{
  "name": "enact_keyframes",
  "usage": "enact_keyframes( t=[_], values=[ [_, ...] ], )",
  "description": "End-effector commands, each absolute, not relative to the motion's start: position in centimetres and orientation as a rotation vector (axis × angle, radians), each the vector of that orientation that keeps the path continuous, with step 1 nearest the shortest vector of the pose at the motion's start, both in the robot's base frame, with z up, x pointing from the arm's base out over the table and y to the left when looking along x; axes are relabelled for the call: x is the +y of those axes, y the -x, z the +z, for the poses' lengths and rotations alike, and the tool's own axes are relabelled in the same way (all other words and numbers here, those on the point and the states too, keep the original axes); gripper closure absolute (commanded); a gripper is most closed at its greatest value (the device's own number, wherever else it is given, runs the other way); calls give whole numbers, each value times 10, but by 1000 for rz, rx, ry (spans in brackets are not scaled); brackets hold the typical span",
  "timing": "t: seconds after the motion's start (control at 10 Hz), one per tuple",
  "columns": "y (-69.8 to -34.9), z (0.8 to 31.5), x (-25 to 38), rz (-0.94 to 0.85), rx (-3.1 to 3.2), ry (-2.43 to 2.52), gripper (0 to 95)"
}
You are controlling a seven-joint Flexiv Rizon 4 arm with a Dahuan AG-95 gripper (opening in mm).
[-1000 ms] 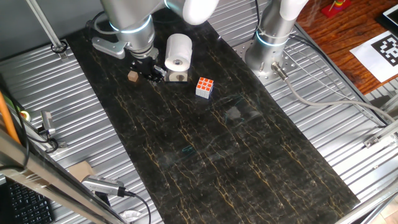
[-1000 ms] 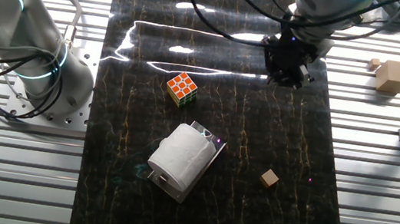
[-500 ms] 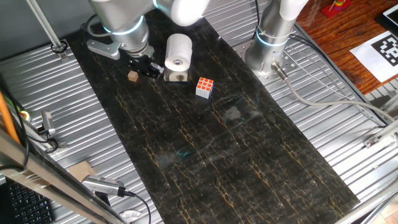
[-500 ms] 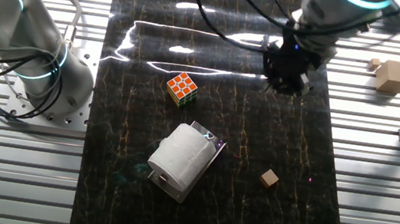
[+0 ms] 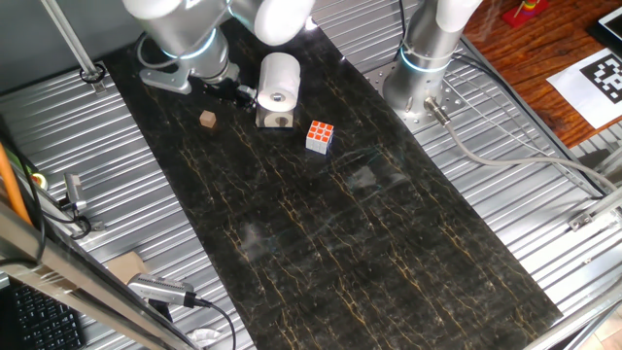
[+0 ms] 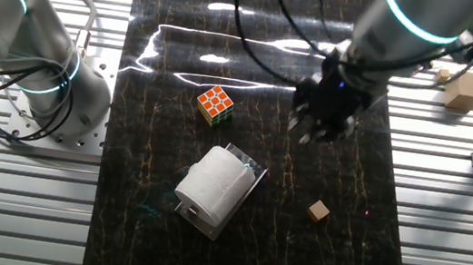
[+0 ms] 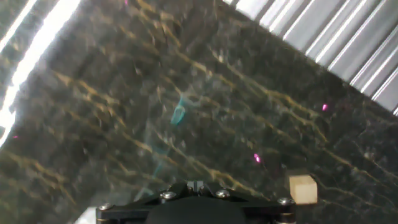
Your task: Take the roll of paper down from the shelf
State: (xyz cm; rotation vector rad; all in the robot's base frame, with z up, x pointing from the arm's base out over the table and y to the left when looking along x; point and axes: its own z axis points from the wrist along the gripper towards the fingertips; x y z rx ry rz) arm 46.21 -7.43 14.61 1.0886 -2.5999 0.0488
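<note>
Hand view gives me mostly dark marbled table [image 7: 124, 124] and the tiny brown wooden cube [image 7: 303, 188]; the jaws are out of frame, so I cannot tell their opening, and nothing appears held. From the other fixed view, the gripper [image 6: 322, 125] hangs near the table's long edge, well apart from the white toilet-paper roll [image 6: 211, 187]. That roll lies on its side atop the small clear plastic box-like shelf [image 5: 276, 119], hollow core facing along the table. A colourful puzzle cube [image 6: 215, 105] sits nearby. I judge the approach must swing sideways toward the roll.

Puzzle cube [image 5: 320, 136] and small wooden cube [image 5: 207, 119] — well apart.
</note>
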Motion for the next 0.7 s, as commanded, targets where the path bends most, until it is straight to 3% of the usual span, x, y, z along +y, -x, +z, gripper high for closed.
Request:
enact_keyframes(
  t=[0.1,0.2,0.3,0.7],
  values=[
    [-449,139,-95,50,-2531,-1102,570],
    [-440,135,-104,50,-2505,-1101,570],
    [-431,133,-111,54,-2485,-1082,380],
    [-397,121,-128,17,-2430,-1058,380]
  ],
)
